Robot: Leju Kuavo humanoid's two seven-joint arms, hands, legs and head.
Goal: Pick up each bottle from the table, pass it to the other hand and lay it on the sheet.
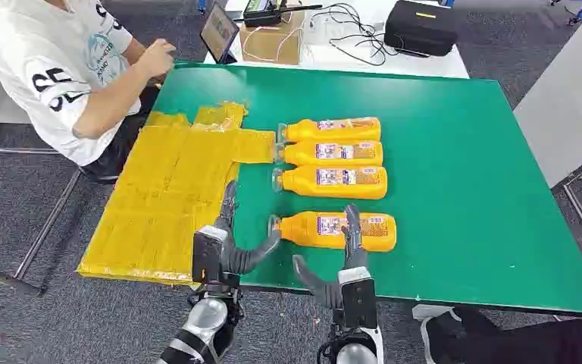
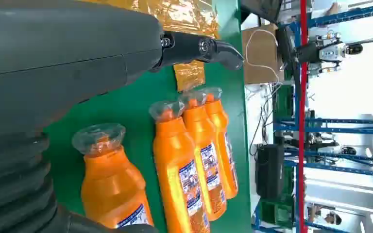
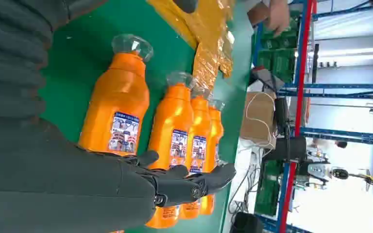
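Head view: four orange bottles lie on their sides on the green table [image 1: 455, 152], caps toward the yellow sheet [image 1: 167, 189]. The near bottle [image 1: 337, 230] lies apart from the other three [image 1: 333, 155], which sit side by side in a tight row, touching or nearly so. The right hand [image 1: 345, 262] reaches over the near bottle from the table's front edge: its dark fingers [image 1: 352, 224] extend over the bottle's label, while the thumb [image 1: 311, 282] sticks out toward the left, off the bottle. The fingers just hover above the bottle; the hand is spread and grips nothing. The left hand [image 1: 231, 239] is well above the near bottle's cap and, in this view, between it and the sheet, fingers extended and apart, holding nothing; its thumb points toward the cap.

The sheet covers the table's left part and hangs crumpled at the left edge; its far corner reaches the cap of the farthest bottle. Bare green table stretches to the right of the bottles and between the near bottle and the front edge. A person [image 1: 61, 68] sits at the far left corner, one hand near a tablet [image 1: 218, 32].

The right wrist view shows the fingers [image 3: 194, 184] open above the bottles' labels, and the left wrist view shows a finger [image 2: 209, 48] straight above the table.
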